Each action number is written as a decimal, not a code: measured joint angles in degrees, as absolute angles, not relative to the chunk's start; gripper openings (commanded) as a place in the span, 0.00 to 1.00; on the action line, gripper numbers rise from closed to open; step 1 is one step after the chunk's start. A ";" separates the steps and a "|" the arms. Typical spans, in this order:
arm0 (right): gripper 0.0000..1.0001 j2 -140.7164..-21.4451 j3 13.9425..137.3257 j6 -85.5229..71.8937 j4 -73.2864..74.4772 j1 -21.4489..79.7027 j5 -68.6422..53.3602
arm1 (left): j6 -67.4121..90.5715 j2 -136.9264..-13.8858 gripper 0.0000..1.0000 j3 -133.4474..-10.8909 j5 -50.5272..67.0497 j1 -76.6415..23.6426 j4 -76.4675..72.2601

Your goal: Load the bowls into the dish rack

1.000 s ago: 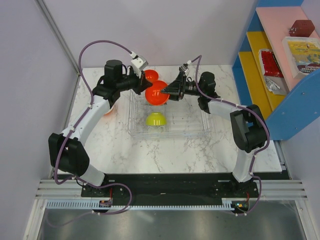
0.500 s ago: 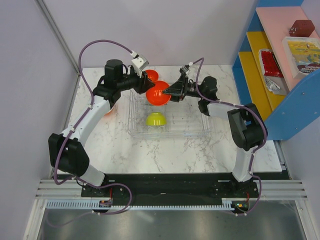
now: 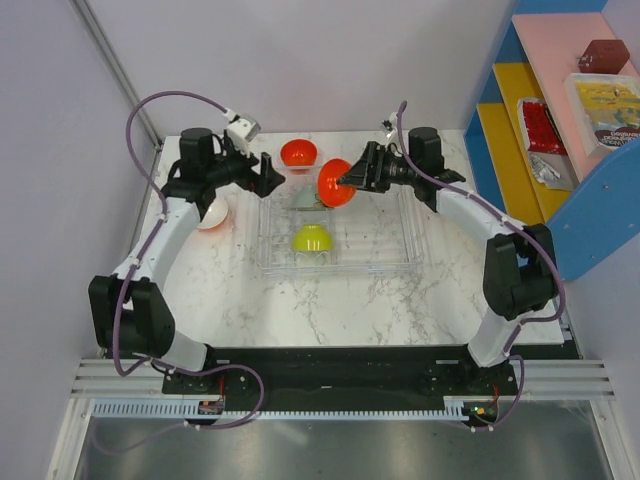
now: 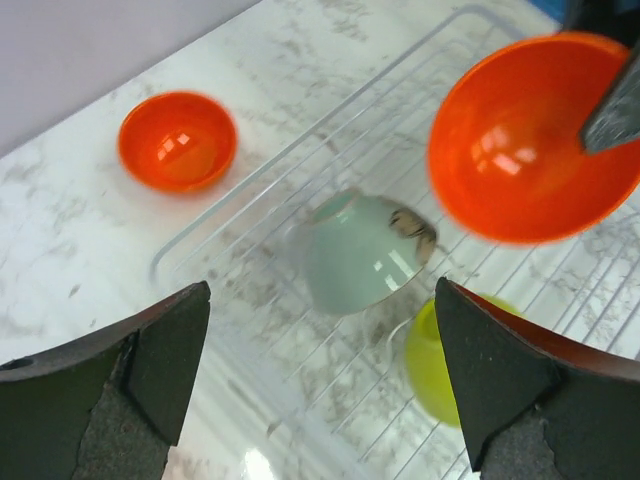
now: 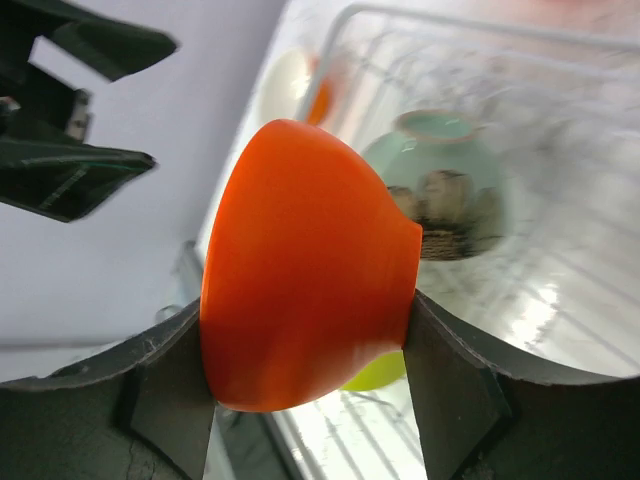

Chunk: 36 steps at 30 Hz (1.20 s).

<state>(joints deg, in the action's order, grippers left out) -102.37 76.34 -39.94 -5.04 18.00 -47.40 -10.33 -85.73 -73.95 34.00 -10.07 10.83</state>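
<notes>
My right gripper [image 3: 343,182] is shut on an orange bowl [image 3: 332,184] [image 5: 300,270], which hangs tilted on edge above the far left part of the clear dish rack [image 3: 408,266] [image 4: 300,141]. Inside the rack a pale green bowl [image 3: 308,201] [image 4: 362,252] lies on its side, with a yellow-green bowl [image 3: 312,238] [image 4: 438,368] nearer to me. A second orange bowl [image 3: 298,152] [image 4: 176,140] sits upright on the table behind the rack. My left gripper [image 3: 266,176] [image 4: 320,390] hangs open and empty over the rack's far left corner.
A bowl with a white inside and an orange outside [image 3: 212,212] rests on the marble table left of the rack. A blue, yellow and pink shelf [image 3: 560,150] with packets stands at the right edge. Grey walls close the back and left.
The left gripper opened, let go of the orange bowl and drew back to the left. The right gripper kept the bowl, which has turned more on edge.
</notes>
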 measured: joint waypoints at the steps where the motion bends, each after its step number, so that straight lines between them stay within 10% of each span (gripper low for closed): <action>1: 0.00 -101.43 77.21 -36.49 -1.30 17.65 -44.60 | -9.98 -85.34 1.00 -73.17 34.39 -8.10 10.90; 13: 0.00 -98.30 85.17 -6.07 24.14 21.08 -8.88 | -6.39 -81.65 1.00 -64.79 34.92 7.16 14.70; 36: 0.00 -115.52 89.93 16.01 27.68 32.80 32.08 | -4.36 -98.96 1.00 -84.34 30.92 2.31 18.31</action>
<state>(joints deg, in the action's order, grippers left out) -115.52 89.93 16.01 27.68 32.80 32.08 -4.36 -98.96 -84.33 30.92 2.31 18.31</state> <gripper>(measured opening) 0.723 0.993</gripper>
